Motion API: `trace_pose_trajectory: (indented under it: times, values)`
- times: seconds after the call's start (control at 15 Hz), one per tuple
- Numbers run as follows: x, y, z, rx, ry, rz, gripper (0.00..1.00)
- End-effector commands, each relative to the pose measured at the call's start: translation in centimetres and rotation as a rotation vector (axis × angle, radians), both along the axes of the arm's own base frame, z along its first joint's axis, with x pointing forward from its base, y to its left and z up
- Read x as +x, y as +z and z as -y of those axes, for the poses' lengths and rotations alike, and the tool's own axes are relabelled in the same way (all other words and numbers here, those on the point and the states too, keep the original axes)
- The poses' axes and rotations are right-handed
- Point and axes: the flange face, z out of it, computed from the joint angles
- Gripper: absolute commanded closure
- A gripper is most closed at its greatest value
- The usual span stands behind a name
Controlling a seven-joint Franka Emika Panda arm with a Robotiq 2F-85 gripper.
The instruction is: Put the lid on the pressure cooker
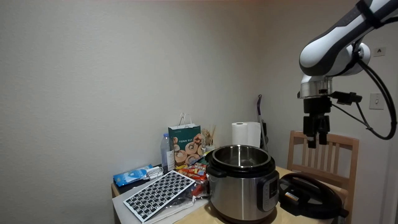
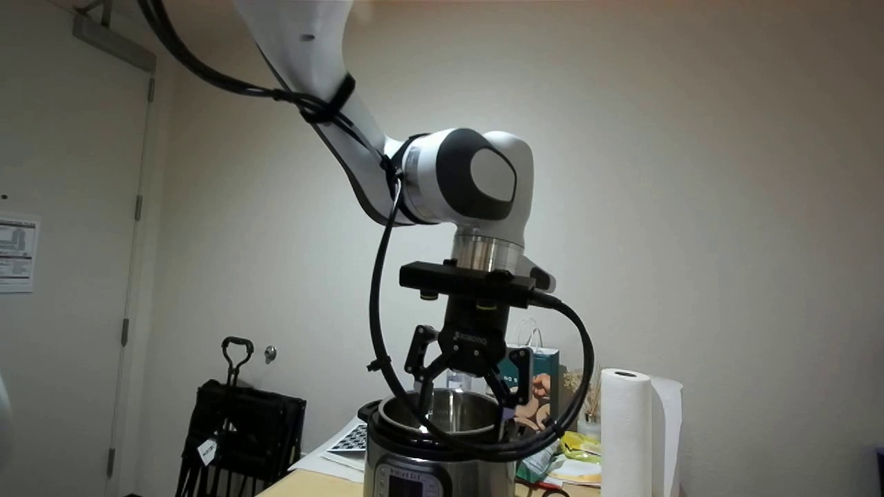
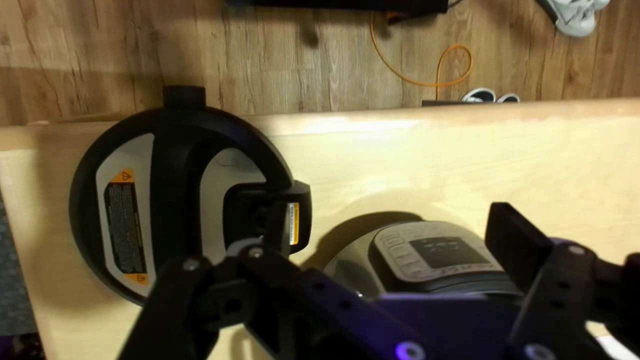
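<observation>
The black domed lid with its raised handle lies on the table beside the cooker, as seen in an exterior view (image 1: 311, 197) and near the table edge in the wrist view (image 3: 172, 200). The pressure cooker stands upright and uncovered in both exterior views (image 1: 239, 196) (image 2: 483, 476), its steel inner pot showing. Its control panel also shows in the wrist view (image 3: 435, 252). My gripper (image 1: 317, 143) (image 2: 465, 417) (image 3: 395, 232) is open and empty, pointing down. It hangs well above the table, over the lid's side of the cooker. The lid is out of view in an exterior view below the picture's edge.
A paper-towel roll (image 1: 245, 134) (image 2: 625, 435), a green paper bag (image 1: 186, 144), a bottle (image 1: 167, 152) and snack packets (image 1: 194, 170) stand behind the cooker. A checkered board (image 1: 160, 194) lies beside it. A wooden chair (image 1: 323, 155) stands beyond the lid.
</observation>
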Motion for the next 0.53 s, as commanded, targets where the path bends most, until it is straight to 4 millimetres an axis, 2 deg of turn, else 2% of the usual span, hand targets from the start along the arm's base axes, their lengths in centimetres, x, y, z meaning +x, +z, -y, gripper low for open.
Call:
trace_pose_trajectory:
  times: [0.0, 0.13, 0.33, 0.4, 0.47]
  values:
    - [0.7, -0.9, 0.7, 0.005, -0.048, 0.0, 0.0]
    - [1.5, -1.9, 1.7, 0.011, -0.091, -0.018, 0.0]
    - [2.0, -1.9, 1.9, 0.008, -0.103, -0.017, 0.0]
    - [2.8, -2.6, 2.4, -0.001, -0.082, 0.014, 0.0]
    - [3.6, -4.2, 3.2, -0.021, -0.048, -0.03, 0.0]
